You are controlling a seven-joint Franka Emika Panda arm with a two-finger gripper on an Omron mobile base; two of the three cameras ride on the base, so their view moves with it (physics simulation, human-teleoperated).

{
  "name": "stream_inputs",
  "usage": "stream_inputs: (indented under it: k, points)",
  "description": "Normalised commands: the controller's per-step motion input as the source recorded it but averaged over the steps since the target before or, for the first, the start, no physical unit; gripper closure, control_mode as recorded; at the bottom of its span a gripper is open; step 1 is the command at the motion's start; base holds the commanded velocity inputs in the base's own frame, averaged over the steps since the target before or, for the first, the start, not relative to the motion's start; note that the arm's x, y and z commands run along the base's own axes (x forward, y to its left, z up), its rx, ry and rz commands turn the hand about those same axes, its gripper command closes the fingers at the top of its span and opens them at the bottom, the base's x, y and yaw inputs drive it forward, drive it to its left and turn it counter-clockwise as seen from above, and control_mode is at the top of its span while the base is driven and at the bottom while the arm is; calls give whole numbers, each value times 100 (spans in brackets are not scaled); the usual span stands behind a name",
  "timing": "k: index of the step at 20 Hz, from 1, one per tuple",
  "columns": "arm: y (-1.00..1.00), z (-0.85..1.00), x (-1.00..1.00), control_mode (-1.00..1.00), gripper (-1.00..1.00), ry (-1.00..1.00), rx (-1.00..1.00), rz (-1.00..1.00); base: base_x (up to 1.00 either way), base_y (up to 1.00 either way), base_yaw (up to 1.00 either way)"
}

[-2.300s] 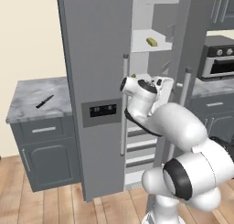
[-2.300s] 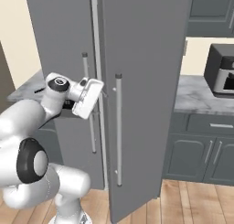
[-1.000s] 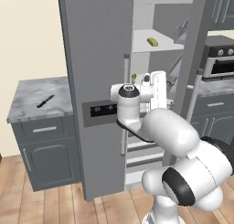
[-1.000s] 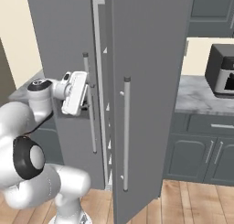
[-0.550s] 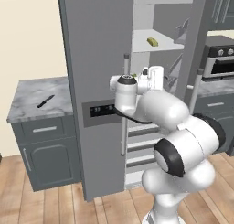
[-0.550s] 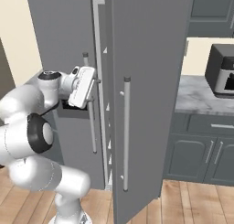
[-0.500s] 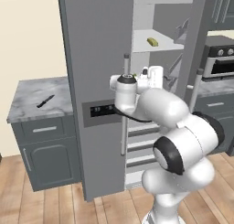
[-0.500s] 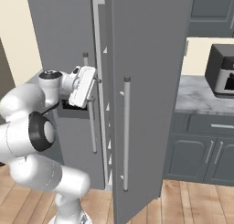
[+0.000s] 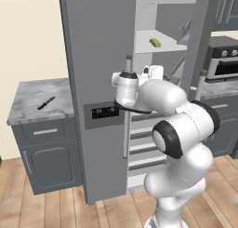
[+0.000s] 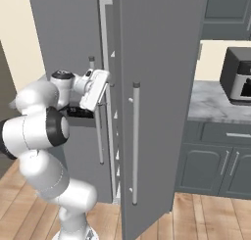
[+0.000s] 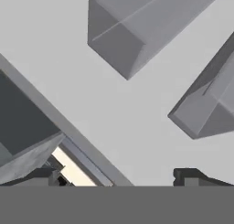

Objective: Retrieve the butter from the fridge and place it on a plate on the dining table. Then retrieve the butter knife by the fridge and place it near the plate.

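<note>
One fridge (image 9: pixel 97 59) door stands open, with the butter (image 9: pixel 155 43) on an upper shelf inside. The claw (image 11: pixel 116 177), fingers apart and empty, sits at the opening. Fetching is underway; next it must reach up to the butter.

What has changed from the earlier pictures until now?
The fridge's right door was already partly open; now it is swung a little wider. The arm drew back from the door's handle and folded toward the fridge's opening. The butter stayed on its shelf, the knife on the counter.
</note>
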Motion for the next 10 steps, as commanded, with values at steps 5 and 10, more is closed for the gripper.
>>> stream_inputs:
  k: [5, 10]
  points:
    - [-38, -2, 4, -100, -100, 0, 8, 1, 0, 0, 0]
    - [-35, 0, -10, -100, -100, 0, 6, 0, 0, 0, 0]
